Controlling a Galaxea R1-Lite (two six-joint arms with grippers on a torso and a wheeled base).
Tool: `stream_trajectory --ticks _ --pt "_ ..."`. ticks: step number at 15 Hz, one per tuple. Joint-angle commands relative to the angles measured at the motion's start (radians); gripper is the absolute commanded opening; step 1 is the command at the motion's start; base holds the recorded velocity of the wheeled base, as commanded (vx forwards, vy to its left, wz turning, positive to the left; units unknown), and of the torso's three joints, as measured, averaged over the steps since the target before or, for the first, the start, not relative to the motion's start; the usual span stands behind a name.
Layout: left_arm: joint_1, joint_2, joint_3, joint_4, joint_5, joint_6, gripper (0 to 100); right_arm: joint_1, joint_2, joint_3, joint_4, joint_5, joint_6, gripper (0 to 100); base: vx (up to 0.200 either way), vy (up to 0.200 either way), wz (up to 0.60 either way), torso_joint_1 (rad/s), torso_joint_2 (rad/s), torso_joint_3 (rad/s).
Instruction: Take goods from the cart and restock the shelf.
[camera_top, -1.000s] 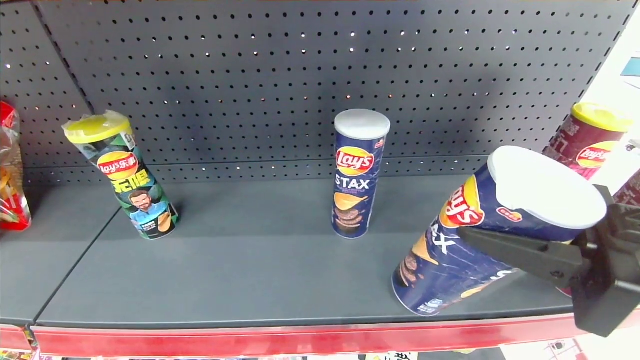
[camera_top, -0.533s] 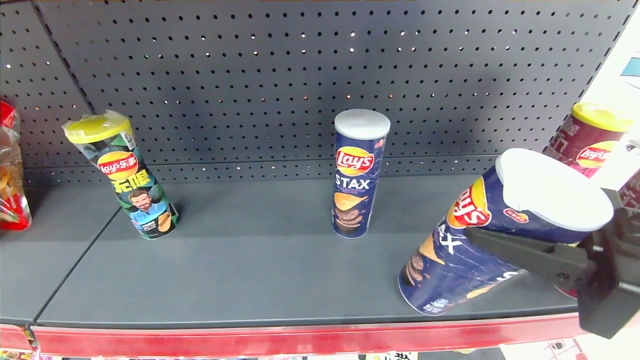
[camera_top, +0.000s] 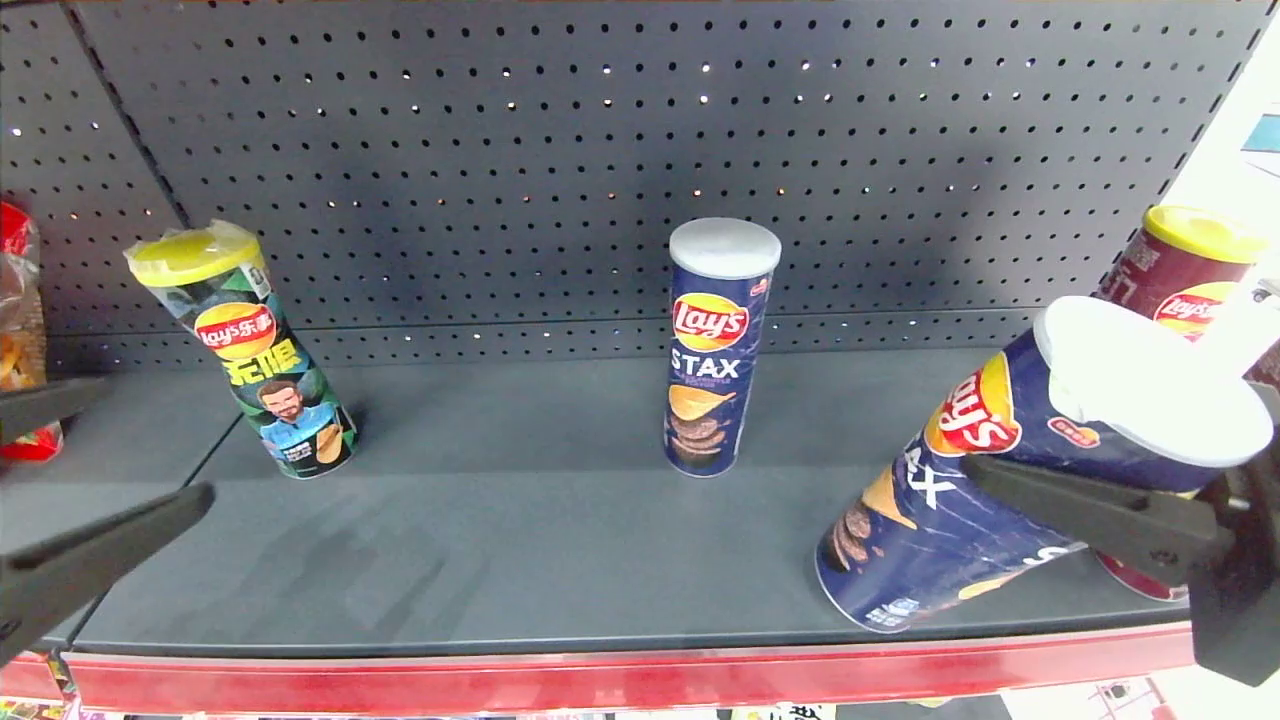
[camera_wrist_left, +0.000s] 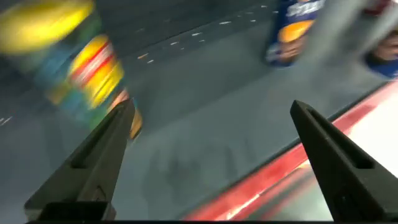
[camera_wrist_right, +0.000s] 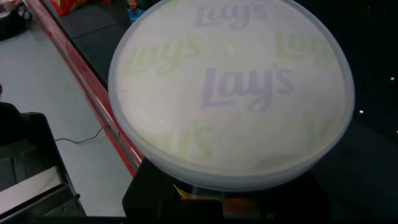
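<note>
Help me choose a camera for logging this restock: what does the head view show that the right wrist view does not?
From the head view: the upright blue tube mid-shelf, the maroon tube at the right, the open left gripper at the left, and the right gripper shut on the tilted blue tube, whose base sits near the front of the shelf. From the right wrist view: the floor beside the shelf, with a cable. Shared: the held tube's white lid and the red front edge.
</note>
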Motion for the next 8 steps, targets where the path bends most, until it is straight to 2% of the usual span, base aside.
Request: stream_trajectory --ticks 1,5,6,7,8 --pt "-0.149 0.378 -0.228 -0.042 -0.052 0.015 100 -0.023 0.001 -0.007 0.001 0.003 0.0 0 0.0 0.0 0.0 0.0 0.0 0.0" --pt "-0.218 0.599 -0.305 -0.172 -0.159 0.008 100 -0.028 0.008 0.001 0.001 0.001 0.002 0 0.0 0.0 0.0 0.0 0.0 0.0" --pt "-0.219 0.604 -0.306 -0.174 -0.159 0.008 100 -0.028 0.008 0.001 0.001 0.001 0.002 0 0.0 0.0 0.0 0.0 0.0 0.0" --pt "-0.227 0.682 -0.348 -0.197 -0.21 0.011 100 -0.029 0.009 -0.001 0.001 0.001 0.002 0 0.0 0.0 0.0 0.0 0.0 0.0" --pt "-0.227 0.703 -0.363 -0.198 -0.225 0.015 100 -0.029 0.011 -0.001 0.001 0.001 0.003 0 0.0 0.0 0.0 0.0 0.0 0.0"
